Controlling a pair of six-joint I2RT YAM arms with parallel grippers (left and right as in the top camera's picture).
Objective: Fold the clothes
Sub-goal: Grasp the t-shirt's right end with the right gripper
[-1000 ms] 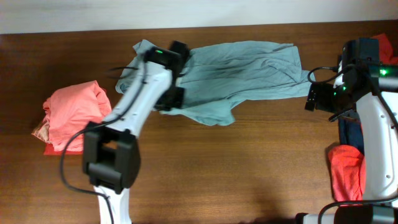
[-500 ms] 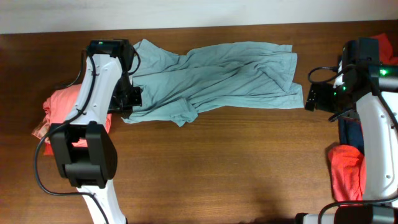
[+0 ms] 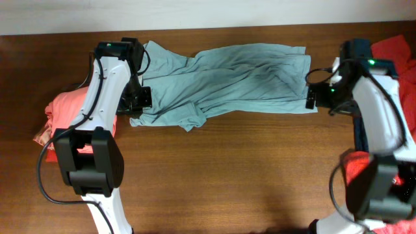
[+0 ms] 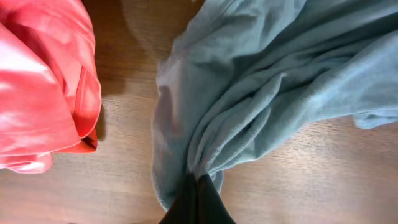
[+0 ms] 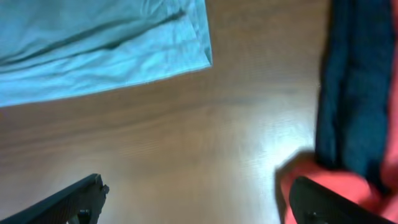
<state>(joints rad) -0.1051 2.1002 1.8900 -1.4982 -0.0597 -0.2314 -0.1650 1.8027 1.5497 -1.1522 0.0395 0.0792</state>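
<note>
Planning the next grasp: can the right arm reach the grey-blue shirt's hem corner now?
Probably yes: the right gripper is open just beside the grey-blue shirt, with only bare table between.

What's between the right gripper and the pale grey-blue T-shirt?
Only bare brown wooden tabletop, per the right wrist view, separates right gripper from pale grey-blue T-shirt.
</note>
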